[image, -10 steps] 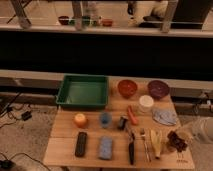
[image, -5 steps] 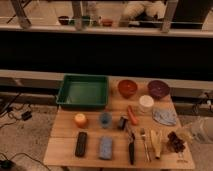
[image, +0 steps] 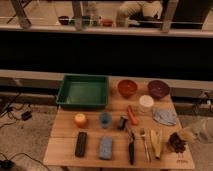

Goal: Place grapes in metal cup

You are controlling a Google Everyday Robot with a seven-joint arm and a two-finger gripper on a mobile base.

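The grapes (image: 176,141), a dark reddish-purple lumpy bunch, hang from my gripper above the table's front right corner. The metal cup (image: 122,122), small and dark, stands mid-table between the small blue cup (image: 105,119) and the orange carrot-like stick (image: 132,115). My gripper (image: 196,132) shows as a pale grey shape at the table's right edge, just right of the grapes and slightly above them. It is far from the metal cup.
A green tray (image: 83,91), a red bowl (image: 127,88), a purple bowl (image: 158,89) and a white round container (image: 146,103) line the back. A grey cloth (image: 164,116), a banana (image: 156,142), cutlery (image: 131,147), a blue sponge (image: 105,147), a black block (image: 81,143) and an orange object (image: 80,120) fill the front.
Nothing on the table has visibly moved. A pale figure behind the far rail has shifted a little to the left.
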